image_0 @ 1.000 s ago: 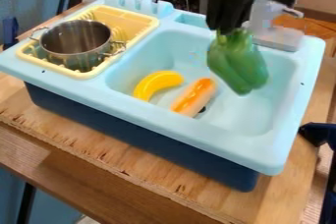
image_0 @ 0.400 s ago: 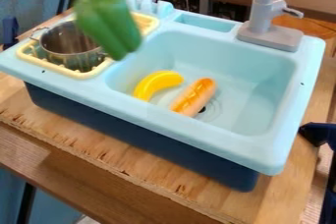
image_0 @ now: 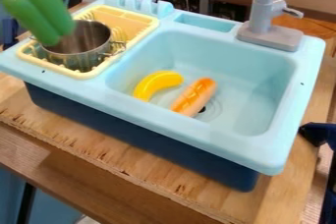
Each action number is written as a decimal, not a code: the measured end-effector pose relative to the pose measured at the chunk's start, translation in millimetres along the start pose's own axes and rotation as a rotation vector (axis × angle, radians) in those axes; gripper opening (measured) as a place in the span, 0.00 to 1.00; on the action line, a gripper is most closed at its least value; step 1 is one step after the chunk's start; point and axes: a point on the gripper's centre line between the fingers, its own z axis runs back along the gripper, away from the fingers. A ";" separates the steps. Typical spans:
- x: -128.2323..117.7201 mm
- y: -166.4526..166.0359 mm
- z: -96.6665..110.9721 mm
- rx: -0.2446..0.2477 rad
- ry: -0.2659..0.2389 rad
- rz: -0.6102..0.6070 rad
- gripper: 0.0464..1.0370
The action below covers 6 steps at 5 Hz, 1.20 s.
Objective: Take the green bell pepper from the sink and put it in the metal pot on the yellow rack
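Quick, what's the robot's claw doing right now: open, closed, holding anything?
Gripper: open or closed can't be told, but a green pepper hangs in the air by the pot, so it presumably holds that.

A green pepper [image_0: 41,12] hangs tilted at upper left, apparently above the metal pot [image_0: 92,53].

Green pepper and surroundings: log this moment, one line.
green pepper: raised, partly in front of pot | pot: in yellow rack | banana, hot dog: side by side in sink basin
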 end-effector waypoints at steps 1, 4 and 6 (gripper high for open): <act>20.6 8.2 -8.3 -0.046 -0.056 0.035 0.02; 90.4 23.9 -38.4 -0.106 0.030 0.174 0.02; 106.1 20.9 -35.7 -0.116 0.042 0.172 0.02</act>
